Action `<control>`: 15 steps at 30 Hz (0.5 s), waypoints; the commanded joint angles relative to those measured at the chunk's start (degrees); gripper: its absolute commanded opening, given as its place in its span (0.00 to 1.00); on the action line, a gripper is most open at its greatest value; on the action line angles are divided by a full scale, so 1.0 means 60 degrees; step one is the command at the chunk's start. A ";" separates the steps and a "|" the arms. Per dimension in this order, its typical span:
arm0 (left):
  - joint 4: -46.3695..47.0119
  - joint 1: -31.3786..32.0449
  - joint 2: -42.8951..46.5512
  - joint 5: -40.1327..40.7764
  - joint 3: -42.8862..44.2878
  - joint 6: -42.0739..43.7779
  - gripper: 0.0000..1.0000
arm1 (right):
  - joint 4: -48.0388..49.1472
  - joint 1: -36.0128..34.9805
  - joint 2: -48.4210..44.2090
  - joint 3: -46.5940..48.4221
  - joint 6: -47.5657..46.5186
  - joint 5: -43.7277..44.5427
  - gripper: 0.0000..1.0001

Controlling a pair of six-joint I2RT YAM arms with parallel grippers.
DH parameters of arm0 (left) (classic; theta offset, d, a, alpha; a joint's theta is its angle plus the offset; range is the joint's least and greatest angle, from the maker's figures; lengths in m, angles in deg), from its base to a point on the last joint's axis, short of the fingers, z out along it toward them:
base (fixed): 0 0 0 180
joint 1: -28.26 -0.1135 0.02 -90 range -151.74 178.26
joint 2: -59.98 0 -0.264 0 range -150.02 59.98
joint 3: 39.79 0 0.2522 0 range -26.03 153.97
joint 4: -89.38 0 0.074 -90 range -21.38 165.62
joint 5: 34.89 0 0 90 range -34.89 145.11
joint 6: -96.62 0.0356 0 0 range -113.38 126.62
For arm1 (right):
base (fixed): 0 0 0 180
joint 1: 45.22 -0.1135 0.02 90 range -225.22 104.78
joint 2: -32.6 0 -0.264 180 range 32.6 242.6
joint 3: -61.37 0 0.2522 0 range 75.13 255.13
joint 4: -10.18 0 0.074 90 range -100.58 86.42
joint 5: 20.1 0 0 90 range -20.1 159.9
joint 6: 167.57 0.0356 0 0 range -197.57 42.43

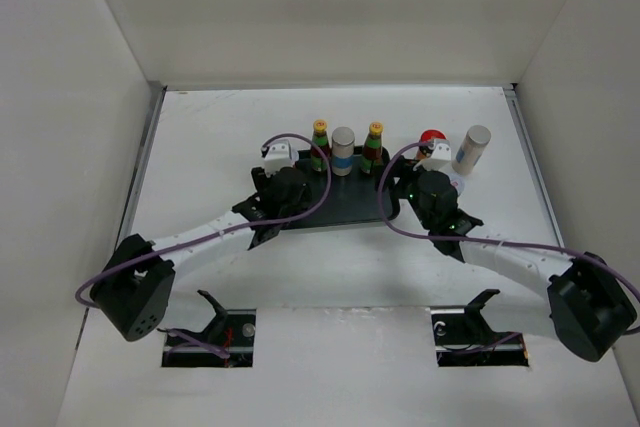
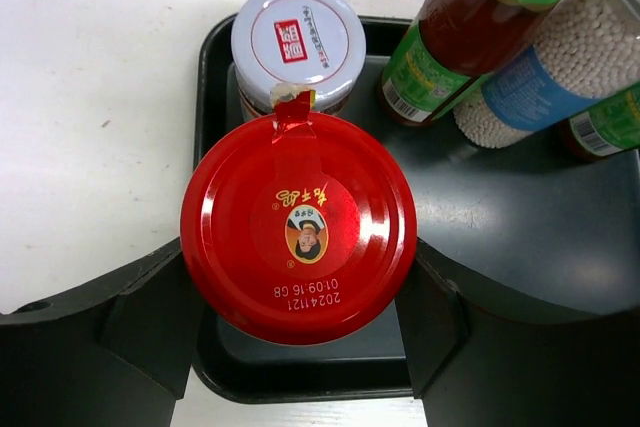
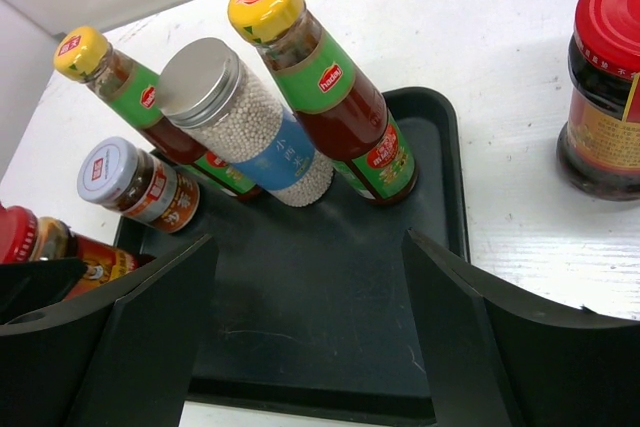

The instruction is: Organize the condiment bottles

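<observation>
- The red-lidded jar stands upright in the near left corner of the black tray. Its long axis is vertical and its lid faces straight up at my left wrist camera.
- Just beyond it, a grey-capped jar also stands upright on the tray.
- Along the tray's far side stand the left sauce bottle, the bead-filled jar and the right sauce bottle, all with caps up.
- A second red-lidded jar stands on the table just right of the tray, with the white shaker beside it.
- Both my arms reach forward with elbows out, wrists apart at the tray's left and right ends.
- My left gripper straddles the first red-lidded jar, one finger close on each side. The lid hides the contact, so I cannot tell whether I am squeezing.
- My right gripper is spread wide and empty over bare tray floor. The right sauce bottle is ahead of the fingertips, not touching them.
</observation>
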 commanded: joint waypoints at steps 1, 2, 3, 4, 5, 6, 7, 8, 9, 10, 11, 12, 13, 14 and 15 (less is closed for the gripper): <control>0.1797 -0.0071 0.0210 -0.0129 -0.0067 -0.0173 0.49 | 0.0578 -0.0015 0.0069 0.0183 -0.0009 0.0104 0.81; 0.1899 -0.0085 0.0224 -0.0202 -0.0184 -0.0144 0.49 | 0.0592 -0.0015 0.0069 0.0169 0.0005 0.0148 0.81; 0.2016 -0.0100 0.0253 -0.0319 -0.0286 -0.0115 0.50 | 0.0621 -0.0015 0.0040 0.0139 0.0005 0.0221 0.81; 0.2119 -0.0115 0.0254 -0.0436 -0.0389 -0.0114 0.52 | 0.0636 0.0000 -0.0018 0.0110 -0.0009 0.0279 0.81; 0.2178 -0.0129 0.0268 -0.0597 -0.0492 -0.0129 0.56 | 0.0636 0.0000 -0.0062 0.0095 -0.0024 0.0323 0.81; 0.2207 -0.0129 0.0268 -0.0700 -0.0536 -0.0158 0.59 | 0.0651 0.0000 -0.0092 0.0081 -0.0039 0.0367 0.81; 0.2251 -0.0129 0.0268 -0.0803 -0.0609 -0.0158 0.64 | 0.0651 0.0000 -0.0106 0.0066 -0.0068 0.0397 0.82; 0.2382 -0.0129 0.0268 -0.0876 -0.0726 -0.0129 0.71 | 0.0651 0.0000 -0.0107 0.0066 -0.0083 0.0441 0.82; 0.2485 -0.0144 0.0268 -0.0891 -0.0814 -0.0129 0.76 | 0.0651 0.0014 -0.0107 0.0066 -0.0097 0.0470 0.82; 0.2544 -0.0144 0.0297 -0.0891 -0.0873 -0.0129 0.79 | 0.0636 0.0015 -0.0107 0.0066 -0.0112 0.0470 0.82; 0.2602 -0.0144 0.0399 -0.0906 -0.0960 -0.0114 0.85 | 0.0622 0.0029 -0.0121 0.0080 -0.0112 0.0470 0.82; 0.2646 -0.0130 0.0516 -0.0892 -0.1034 -0.0085 0.90 | 0.0593 0.0044 -0.0165 0.0095 -0.0126 0.0470 0.82; 0.2705 -0.0115 0.0633 -0.0819 -0.1107 -0.0056 0.93 | 0.0549 0.0073 -0.0238 0.0110 -0.0170 0.0470 0.82; 0.2865 -0.0115 0.0808 -0.0775 -0.1253 -0.0056 0.96 | 0.0490 0.0088 -0.0354 0.0124 -0.0214 0.0485 0.81; 0.3113 -0.0129 0.1013 -0.0745 -0.1428 -0.0085 0.98 | 0.0432 0.0088 -0.0501 0.0139 -0.0229 0.0529 0.80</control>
